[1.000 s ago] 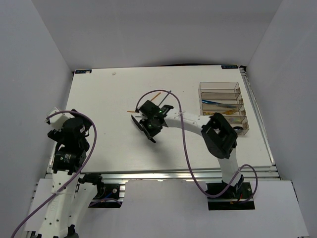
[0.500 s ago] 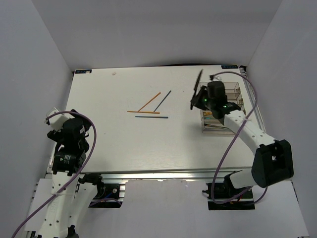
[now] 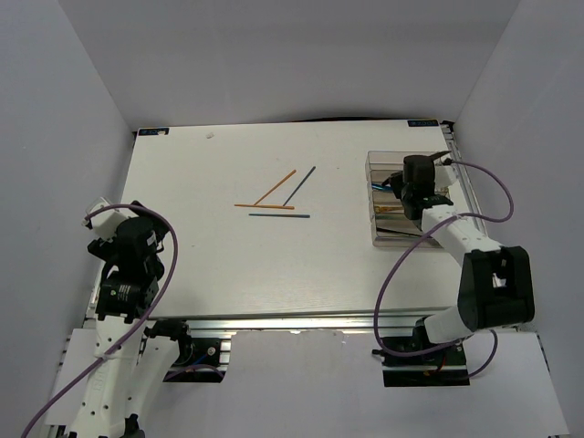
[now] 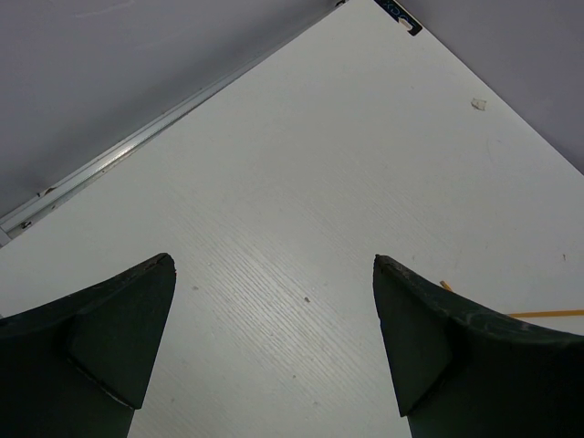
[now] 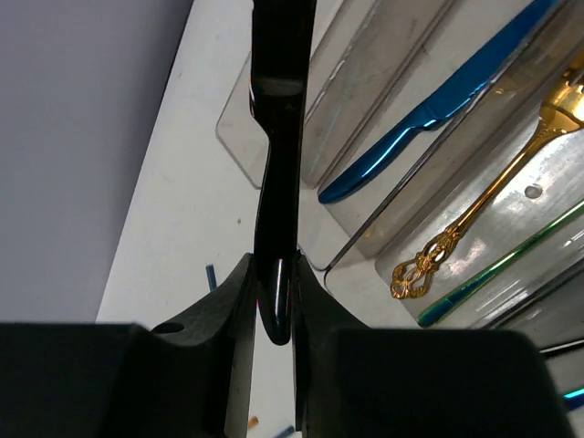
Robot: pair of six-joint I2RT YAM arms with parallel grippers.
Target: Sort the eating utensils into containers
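We are watching the right gripper (image 3: 416, 179) hanging over the clear tray (image 3: 388, 155) at the right side of the table (image 3: 182, 182), its jaws pinching a black utensil (image 5: 278, 137) by one end. In the wrist view that utensil is reaching up in front of the tray's end wall, hiding part of it. A blue knife (image 5: 438, 119) and a gold fork (image 5: 493, 182) are resting in neighbouring compartments. Four chopsticks (image 3: 275, 188) are lying loose mid-table, well apart from the tray. The left gripper (image 4: 274, 301) is hovering wide open over bare tabletop. A second ago the right arm was crouching over those chopsticks. It has since swung across to the tray, while the left arm has not stirred.
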